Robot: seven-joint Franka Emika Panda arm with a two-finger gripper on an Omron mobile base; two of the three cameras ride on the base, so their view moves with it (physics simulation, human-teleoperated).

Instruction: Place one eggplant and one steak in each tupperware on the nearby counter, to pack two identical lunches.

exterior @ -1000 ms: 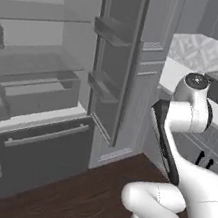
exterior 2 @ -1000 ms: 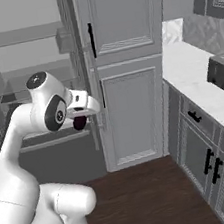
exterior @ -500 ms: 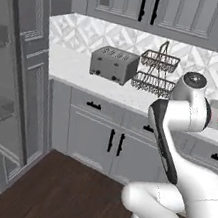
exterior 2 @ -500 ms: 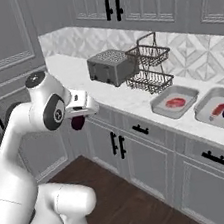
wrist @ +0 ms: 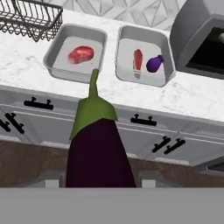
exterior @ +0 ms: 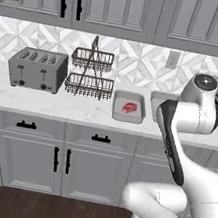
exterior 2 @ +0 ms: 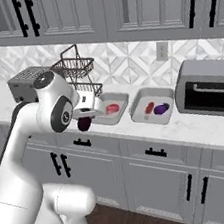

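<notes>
My gripper (wrist: 100, 178) is shut on a large dark purple eggplant (wrist: 98, 148) with a green cap, held out in front of the counter (wrist: 192, 94). In the right base view the gripper (exterior 2: 85, 122) hangs just before the counter's edge, left of the trays. Two grey tupperware sit side by side on the counter. The left tupperware (wrist: 65, 43) holds one red steak (wrist: 81, 54). In the right tupperware (wrist: 127, 57) lie a steak (wrist: 138, 61) and a small eggplant (wrist: 154, 63). The left base view shows the steak tray (exterior: 127, 115); my arm covers most of the other.
A wire basket stand (exterior 2: 75, 68) and a toaster (exterior: 36, 69) stand left of the trays. A toaster oven (exterior 2: 211, 87) sits right of them. Wall cabinets hang above the counter; grey cabinets with black handles (wrist: 144, 120) are below it.
The base has swung round from the open fridge to face the counter, so both base views shifted entirely. The eggplant has stayed in the gripper throughout.
</notes>
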